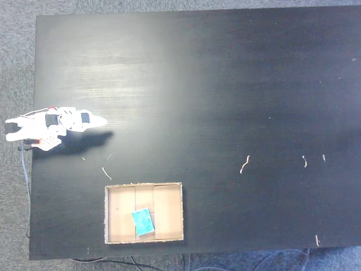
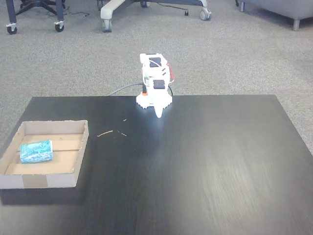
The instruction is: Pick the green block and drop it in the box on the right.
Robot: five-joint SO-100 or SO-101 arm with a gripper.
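Note:
The teal-green block lies flat inside the tan cardboard box, on its floor. In a fixed view from above, the box sits near the table's lower edge, left of centre; in the fixed view from the front it is at the table's left side. My white arm is folded at the table's edge, its gripper shut to a point with nothing in it, well away from the box.
The black table carries a few pale scraps. Grey carpet surrounds it, with chair bases behind the arm. A cable runs from the arm's base.

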